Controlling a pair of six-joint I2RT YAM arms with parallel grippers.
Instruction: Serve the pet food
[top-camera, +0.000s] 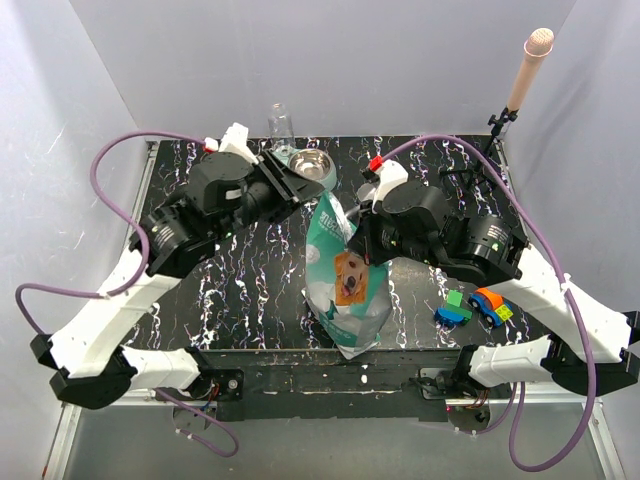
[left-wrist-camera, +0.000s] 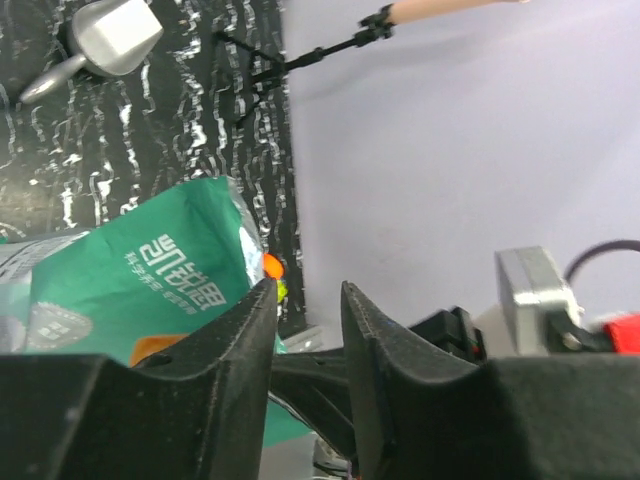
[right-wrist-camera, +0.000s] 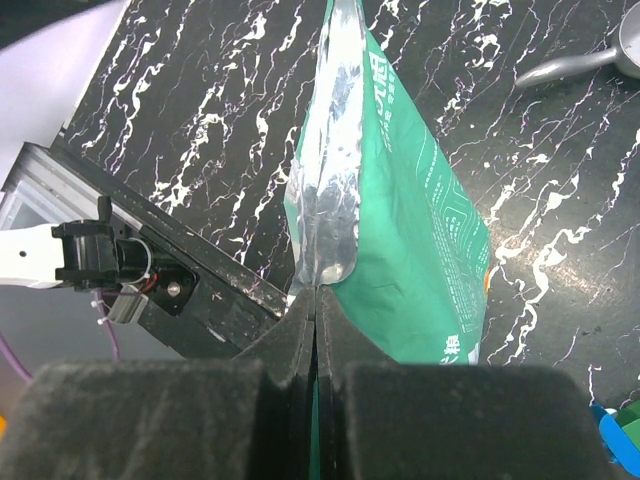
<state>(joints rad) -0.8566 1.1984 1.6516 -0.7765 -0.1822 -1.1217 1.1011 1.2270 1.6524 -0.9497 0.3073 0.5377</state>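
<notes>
Right gripper (right-wrist-camera: 317, 292) is clamped tight: its 2 black, rough-textured fingers meet with no gap and pinch the crinkled silvery seam at the top corner of the pet food bag (top-camera: 348, 285). The bag is glossy teal-and-white film with a golden dog printed on its front. It sits mid-table between the 2 arms, its base toward the near edge and its pinched top raised toward the far side. The pellets themselves are hidden inside, so none can be seen. Over to the left gripper (left-wrist-camera: 305, 300): its 2 matte black fingers (left-wrist-camera: 250, 330) stand a narrow slot apart with nothing between them and nothing touching them, so it is slightly open and empty. From above it hovers just beside the bowl (top-camera: 312, 166), a shiny round steel dish in a pale green holder near the far edge. Through the left wrist camera the bag's teal panel with white lettering rises just past the fingertips, and the grey scoop (left-wrist-camera: 112, 38), smooth plastic with a tapering handle, lies on the table (top-camera: 250, 270) beyond it. The tabletop is black with white marble veining. A clear glass jar (top-camera: 281, 122) stands behind the bowl, and 2 blocky, bright toy cars (top-camera: 475, 306) sit to the right of the bag.
</notes>
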